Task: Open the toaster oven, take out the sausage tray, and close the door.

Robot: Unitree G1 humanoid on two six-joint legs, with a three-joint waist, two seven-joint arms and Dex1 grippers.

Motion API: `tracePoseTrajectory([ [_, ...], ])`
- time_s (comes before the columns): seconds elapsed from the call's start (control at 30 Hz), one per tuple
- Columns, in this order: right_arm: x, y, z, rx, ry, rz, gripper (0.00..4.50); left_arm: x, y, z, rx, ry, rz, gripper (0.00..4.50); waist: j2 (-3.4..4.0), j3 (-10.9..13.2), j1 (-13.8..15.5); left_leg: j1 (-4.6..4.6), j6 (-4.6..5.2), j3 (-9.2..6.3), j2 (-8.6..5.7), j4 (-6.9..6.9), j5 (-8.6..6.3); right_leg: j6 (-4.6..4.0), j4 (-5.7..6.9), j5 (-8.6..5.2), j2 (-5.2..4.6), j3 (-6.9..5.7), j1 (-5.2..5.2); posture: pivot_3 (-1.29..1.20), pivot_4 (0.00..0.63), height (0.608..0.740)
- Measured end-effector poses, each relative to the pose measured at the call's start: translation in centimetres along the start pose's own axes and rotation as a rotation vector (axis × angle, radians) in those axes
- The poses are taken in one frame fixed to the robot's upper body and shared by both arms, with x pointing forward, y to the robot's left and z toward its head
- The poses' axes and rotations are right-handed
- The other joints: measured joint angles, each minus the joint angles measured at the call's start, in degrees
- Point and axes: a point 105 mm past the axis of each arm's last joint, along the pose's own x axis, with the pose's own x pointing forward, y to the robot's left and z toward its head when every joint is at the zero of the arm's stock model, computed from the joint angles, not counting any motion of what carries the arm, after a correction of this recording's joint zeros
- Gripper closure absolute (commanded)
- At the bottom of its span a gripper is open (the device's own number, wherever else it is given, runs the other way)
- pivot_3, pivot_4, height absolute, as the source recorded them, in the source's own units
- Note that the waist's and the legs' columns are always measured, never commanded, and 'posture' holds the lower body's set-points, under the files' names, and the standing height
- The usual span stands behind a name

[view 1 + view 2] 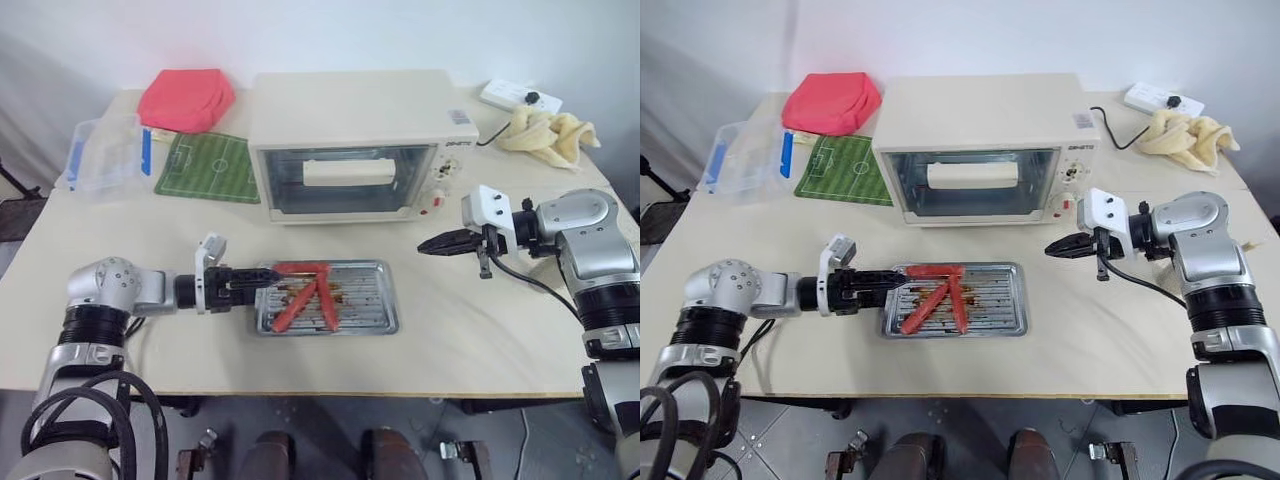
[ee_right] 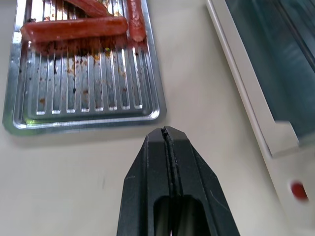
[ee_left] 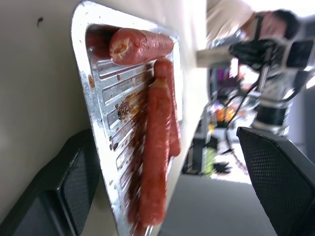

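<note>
Progress is judged to be at or near completion. The sausage tray (image 1: 328,298) is seen resting flat on the table (image 1: 480,330), in front of the toaster oven (image 1: 355,140) and apart from it, with long red sausages (image 1: 305,292) lying across the ribbed base toward its left half. The door (image 1: 345,178) is seen upright against the front of the oven, with its cream-white bar handle (image 1: 348,172) across the window, so it is taken to be closed; a narrow gap at its edges cannot be ruled out from these views. All three steps, opening, tray removal and closing, are therefore read as done, as far as the pictures allow. The left gripper (image 1: 252,282) is held level at the left edge of the tray, and in the left wrist view its fingers (image 3: 74,182) are spread wide on either side of the tray rim, with nothing pinched between them; whether a pad is touching the rim cannot be told. The right gripper (image 1: 432,244) is held above the table, to the right of the tray and in front of the oven's knob panel (image 1: 447,175), well apart from the tray. Its fingers (image 2: 170,167) are pressed together with nothing between them, as shown in the right wrist view. What remains is judged to be only clearing the left gripper from the tray rim and, if required, confirming that the door is fully seated. Care is advised in that withdrawal, since a fingertip catching the rim could drag the tray.
</note>
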Motion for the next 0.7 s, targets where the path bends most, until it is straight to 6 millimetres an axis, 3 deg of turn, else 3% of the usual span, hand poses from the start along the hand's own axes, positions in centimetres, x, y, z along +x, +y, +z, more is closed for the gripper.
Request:
tracePoseTrajectory([
  [0.17,0.4,0.4,-0.2,-0.012,-0.031,0.038,2.63,-3.7,0.3,-0.2,0.24,-0.015,0.113,0.0,0.0,0.06,-1.32,0.0,-0.05,0.0,0.14,-0.27,-0.01,-0.07,-0.01,0.02,0.06,0.03,-0.12,0.0,0.15,0.74],
  [0.3,1.0,1.0,0.1,-0.027,-0.071,0.084,1.31,-5.0,-1.0,-0.6,0.428,-0.095,0.025,0.0,-0.07,0.18,-1.05,-0.07,-0.01,-0.18,0.16,-0.34,-0.05,-0.06,-0.09,0.02,-0.02,0.0,-0.19,0.0,0.15,0.74],
  [0.37,0.7,1.7,-0.1,-0.014,-0.102,0.105,0.7,-6.7,-1.6,-1.2,0.69,-0.195,0.022,0.0,-0.08,0.19,-0.97,-0.12,-0.02,-0.22,0.27,-0.45,-0.1,-0.06,-0.16,0.03,-0.08,-0.06,-0.27,0.0,0.15,0.74],
  [0.43,0.1,2.2,-0.7,0.009,-0.106,0.114,0.08,-8.3,-0.9,-2.7,0.872,-0.215,0.115,0.0,-0.08,0.19,-0.82,-0.13,-0.02,-0.18,0.23,-0.64,-0.12,-0.06,-0.36,0.03,-0.09,-0.12,-0.29,0.0,0.15,0.74],
  [0.53,-0.3,2.6,-1.3,0.027,-0.106,0.119,0.03,-9.3,-0.3,-4.0,0.992,-0.236,0.157,0.0,-0.07,0.22,-0.2,-0.15,-0.01,0.2,0.19,-0.57,-0.13,-0.07,-0.37,0.02,-0.04,-0.3,-0.23,0.0,0.15,0.74],
  [0.6,-0.2,2.5,-1.2,0.042,-0.151,0.117,0.03,-10.5,0.2,-6.2,1.062,-0.215,0.176,0.0,-0.08,0.23,-0.21,-0.12,0.01,0.27,0.22,-0.53,-0.15,-0.07,-0.45,0.02,-0.08,-0.34,-0.13,0.0,0.15,0.74],
  [0.7,-0.8,2.4,-2.4,0.119,-0.168,0.08,0.03,-12.2,1.9,-9.2,1.024,-0.166,0.202,0.0,-0.17,0.31,-0.21,-0.08,0.08,0.4,0.21,-0.5,-0.19,-0.07,-0.44,0.03,-0.12,-0.38,-0.13,0.0,0.15,0.74],
])
